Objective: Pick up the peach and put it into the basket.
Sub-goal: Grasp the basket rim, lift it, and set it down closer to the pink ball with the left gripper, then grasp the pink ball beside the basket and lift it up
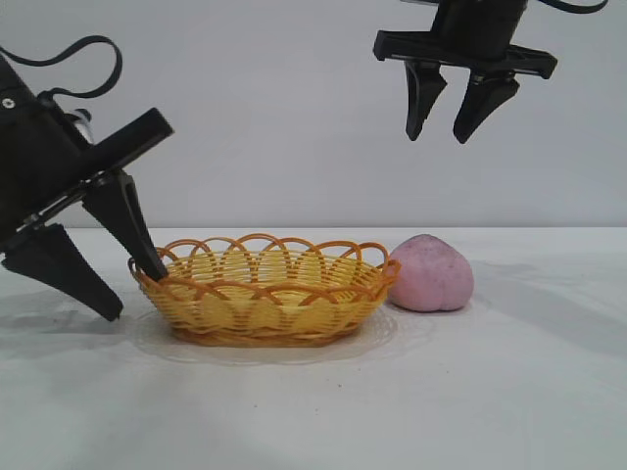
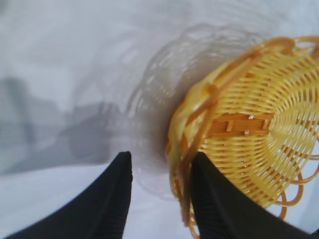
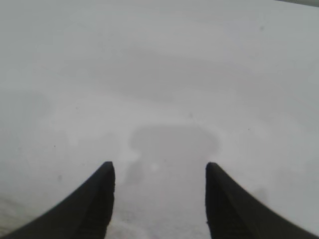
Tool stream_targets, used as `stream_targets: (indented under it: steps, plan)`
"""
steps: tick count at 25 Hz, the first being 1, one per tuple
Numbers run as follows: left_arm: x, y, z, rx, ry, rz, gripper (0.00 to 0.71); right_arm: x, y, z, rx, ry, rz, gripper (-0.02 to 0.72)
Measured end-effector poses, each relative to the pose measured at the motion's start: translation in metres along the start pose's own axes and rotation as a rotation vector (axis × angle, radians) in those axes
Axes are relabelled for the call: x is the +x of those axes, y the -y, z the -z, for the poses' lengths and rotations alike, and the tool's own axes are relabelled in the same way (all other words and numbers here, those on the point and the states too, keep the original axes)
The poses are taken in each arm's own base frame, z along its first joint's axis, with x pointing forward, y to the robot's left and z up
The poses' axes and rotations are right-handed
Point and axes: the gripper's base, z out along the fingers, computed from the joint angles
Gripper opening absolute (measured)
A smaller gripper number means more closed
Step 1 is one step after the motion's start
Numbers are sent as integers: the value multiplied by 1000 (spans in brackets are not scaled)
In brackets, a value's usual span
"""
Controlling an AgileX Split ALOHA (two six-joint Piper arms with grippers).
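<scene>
Although the peach (image 1: 430,273) lies untouched on the white table (image 1: 509,392), just right of the basket (image 1: 265,291) and touching or nearly touching its rim, the step in hand appears to be steadying the basket: the left gripper (image 1: 132,284), low at the left, stands parted astride the basket's left rim, one finger inside, one outside. Peach: rounded, matte pink-mauve, faintly creased, narrower than the yellow-orange woven basket, which holds nothing. Right gripper (image 1: 444,122), raised farther back above the peach, hangs parted and unladen; next it would need to descend and close on the fruit.

A plain white table (image 1: 509,392) under soft grey shadows, before a pale grey wall (image 1: 274,117).
</scene>
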Motion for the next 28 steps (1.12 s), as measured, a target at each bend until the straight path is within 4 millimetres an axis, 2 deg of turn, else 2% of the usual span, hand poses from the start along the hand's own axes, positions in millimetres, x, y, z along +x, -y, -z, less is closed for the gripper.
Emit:
stream_targets:
  steps: [3, 9, 11, 13, 18, 20, 24, 28]
  plan:
    - [-2, 0, 6, 13, 4, 0, 230, 0, 0, 0, 0, 0, 0, 389]
    - [-7, 9, 35, 51, 73, -38, 230, 0, 0, 0, -1, 0, -1, 389]
    - [-10, 6, 44, 37, 95, -60, 230, 0, 0, 0, -1, 0, -1, 389]
    - [-15, -6, 52, -13, 117, -88, 230, 0, 0, 0, -1, 0, -1, 389]
    - [-31, -55, 78, -189, 175, -134, 230, 0, 0, 0, -1, 0, -1, 389]
    - [-34, -66, 87, -237, 175, -159, 230, 0, 0, 0, -1, 0, -1, 389]
    - [-46, -56, 114, -362, 220, -262, 230, 0, 0, 0, -1, 0, -1, 389]
    - [-63, -24, 153, -518, 314, -357, 230, 0, 0, 0, -1, 0, -1, 389]
